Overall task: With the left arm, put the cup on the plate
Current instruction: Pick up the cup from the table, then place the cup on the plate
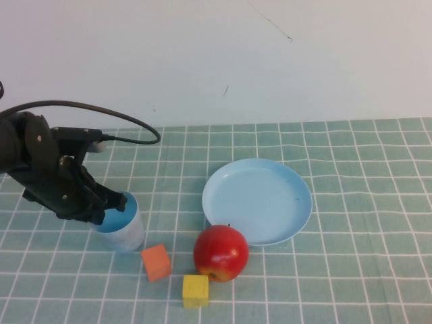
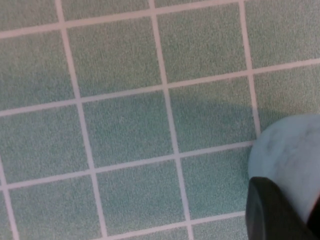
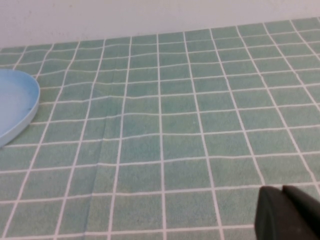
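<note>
A green gridded cloth is covering the counter (image 1: 351, 283). The tapered plastic cup (image 1: 121, 226) is standing upright at near left, left of the round plate (image 1: 257, 200). The left end effector (image 1: 101, 206) is pinching the cup's rim. The right end effector (image 3: 287, 215) is sitting low over bare cloth right of the plate; whether it is spread I cannot tell.

One cup (image 1: 120, 226), one plate (image 1: 257, 201), one red apple (image 1: 221, 253), two small blocks: an orange block (image 1: 156, 262) and a yellow block (image 1: 196, 290). One black arm (image 1: 50, 172) in the high view.
</note>
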Controlling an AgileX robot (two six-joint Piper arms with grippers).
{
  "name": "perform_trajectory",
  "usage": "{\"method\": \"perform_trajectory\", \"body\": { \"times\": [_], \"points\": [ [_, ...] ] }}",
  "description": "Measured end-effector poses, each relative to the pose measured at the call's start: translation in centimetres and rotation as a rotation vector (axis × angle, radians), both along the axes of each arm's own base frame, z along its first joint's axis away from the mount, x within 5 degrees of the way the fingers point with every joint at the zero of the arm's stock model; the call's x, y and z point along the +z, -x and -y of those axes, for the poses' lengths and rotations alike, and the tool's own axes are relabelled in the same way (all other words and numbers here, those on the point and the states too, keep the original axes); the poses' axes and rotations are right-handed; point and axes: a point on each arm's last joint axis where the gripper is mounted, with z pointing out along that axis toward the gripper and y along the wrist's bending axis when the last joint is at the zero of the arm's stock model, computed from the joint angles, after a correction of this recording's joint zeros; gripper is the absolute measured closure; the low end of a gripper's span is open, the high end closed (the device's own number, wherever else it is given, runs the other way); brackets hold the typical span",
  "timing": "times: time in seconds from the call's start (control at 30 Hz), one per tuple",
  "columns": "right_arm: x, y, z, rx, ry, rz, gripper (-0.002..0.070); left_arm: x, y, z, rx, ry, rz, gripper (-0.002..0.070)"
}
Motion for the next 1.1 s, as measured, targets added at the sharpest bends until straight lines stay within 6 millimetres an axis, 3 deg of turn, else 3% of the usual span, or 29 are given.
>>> {"method": "perform_trajectory", "body": {
  "times": [0.23,0.53,0.67,0.8,0.9,1.1],
  "points": [
    [0.0,0.0,0.0,0.000,0.000,0.000,0.0678,1.1,-0.8,0.6,0.028,0.061,-0.004,0.0662],
    [0.0,0.0,0.0,0.000,0.000,0.000,0.0678,8.2,-3.2,2.9,-0.040,0.238,0.087,0.0662],
    [0.0,0.0,0.0,0.000,0.000,0.000,0.0678,10.2,-4.1,5.8,-0.112,0.264,0.152,0.0662],
    [0.0,0.0,0.0,0.000,0.000,0.000,0.0678,9.9,-4.3,9.7,-0.215,0.273,0.169,0.0662],
    [0.0,0.0,0.0,0.000,0.000,0.000,0.0678,8.4,-4.7,12.2,-0.267,0.273,0.157,0.0662],
    [0.0,0.0,0.0,0.000,0.000,0.000,0.0678,5.4,-5.8,13.8,-0.305,0.257,0.133,0.0662]
  ]
}}
